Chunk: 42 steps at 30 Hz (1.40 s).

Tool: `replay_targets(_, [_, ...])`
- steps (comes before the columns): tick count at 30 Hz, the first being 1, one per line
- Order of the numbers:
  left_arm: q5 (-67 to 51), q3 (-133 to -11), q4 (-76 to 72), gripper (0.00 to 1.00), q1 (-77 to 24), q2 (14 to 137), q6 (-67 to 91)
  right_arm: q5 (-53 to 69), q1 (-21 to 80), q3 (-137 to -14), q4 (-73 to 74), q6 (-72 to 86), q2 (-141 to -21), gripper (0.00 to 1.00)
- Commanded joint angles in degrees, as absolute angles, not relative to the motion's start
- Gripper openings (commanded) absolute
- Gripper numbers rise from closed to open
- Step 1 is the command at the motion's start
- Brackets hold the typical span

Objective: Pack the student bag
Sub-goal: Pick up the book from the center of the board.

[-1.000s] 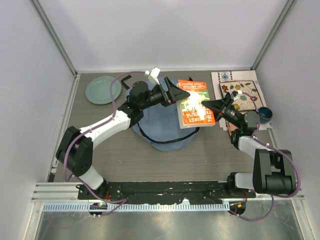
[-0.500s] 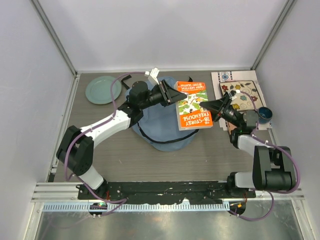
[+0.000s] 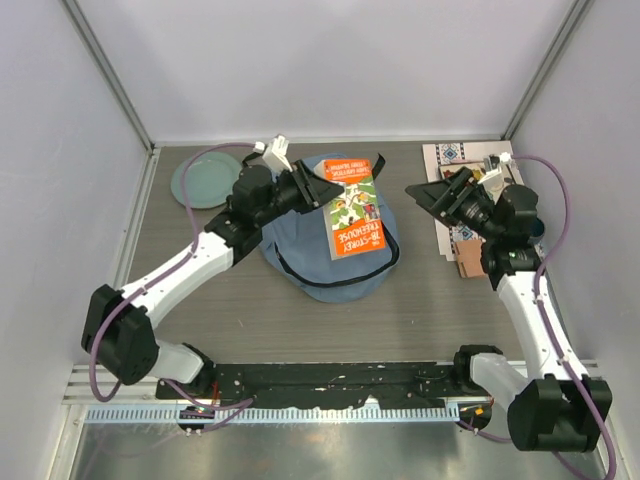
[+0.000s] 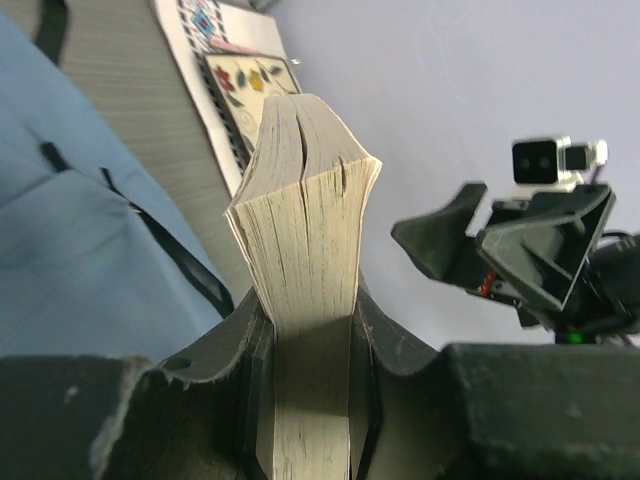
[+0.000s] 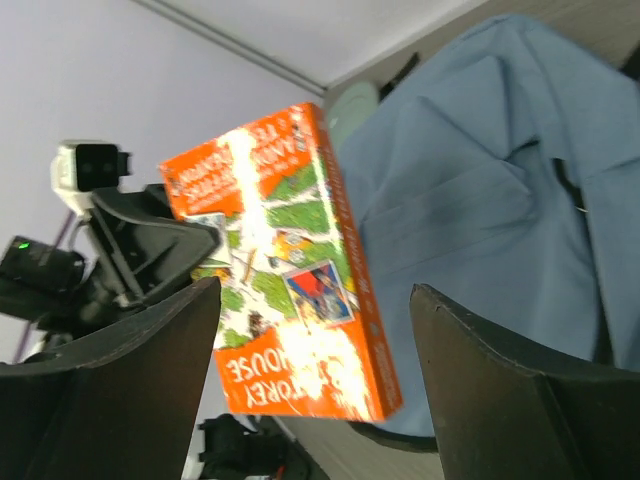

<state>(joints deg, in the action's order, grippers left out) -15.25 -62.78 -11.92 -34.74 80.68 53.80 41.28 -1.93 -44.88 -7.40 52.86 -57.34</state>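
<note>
Sitting at the upper left of the overhead frame, a pale green plate (image 3: 205, 180) rests on the grey tabletop (image 3: 250, 310). Just right of it the left arm stretches up from the lower left edge. The left hand (image 3: 322, 188) is clamped on an orange paperback book (image 3: 352, 212) at its upper left end. In the left wrist view the thick block of pages rises straight out from between the two dark fingers (image 4: 245, 345), which press on both covers. The book hangs tilted, its cover facing up, with orange bands around a green illustrated middle.

Under it, in the centre of the frame, lies the student bag (image 3: 312, 262), a rounded blue mound on the tabletop with a dark zipper curving along its lower front. Whether the book touches the fabric cannot be told.

Right of centre the right hand (image 3: 432, 195) points toward the book with its jaws spread wide and nothing between them, a clear gap separating it from the book's right edge. At the upper right of the frame a patterned mat (image 3: 452, 155) lies flat, partly covered by the right arm.
</note>
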Motion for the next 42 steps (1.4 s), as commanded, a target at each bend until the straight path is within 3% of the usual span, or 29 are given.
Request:
replay_targets(1, [-8.3, -61.5, -13.0, 0.0, -34.3, 74.9, 51.0, 33.6, -2.0, -43.8, 7.0, 45.7, -54.9, 0.83])
replay_targets(5, [-1.7, -56.4, -17.4, 0.0, -34.3, 68.0, 51.4, 34.1, -1.8, -34.5, -8.6, 57.4, -49.7, 0.85])
replay_targets(9, [4.8, -52.0, -20.5, 0.0, -34.2, 63.4, 52.3, 32.2, 0.0, -31.8, -11.8, 61.0, -46.2, 0.85])
replay_targets(19, [16.0, -43.5, -31.2, 0.0, -34.2, 57.8, 60.9, 17.2, 19.3, -26.3, -19.8, 68.4, -44.5, 0.85])
replay_targets(26, [15.0, -42.6, -36.4, 0.0, -34.4, 60.5, 66.4, 12.4, 31.2, -26.1, -30.4, 71.5, -53.7, 0.85])
replay_targets(42, [16.4, -40.4, -36.5, 0.0, -34.9, 59.2, 68.1, 12.0, 34.2, -27.7, -43.9, 74.0, -61.3, 0.85])
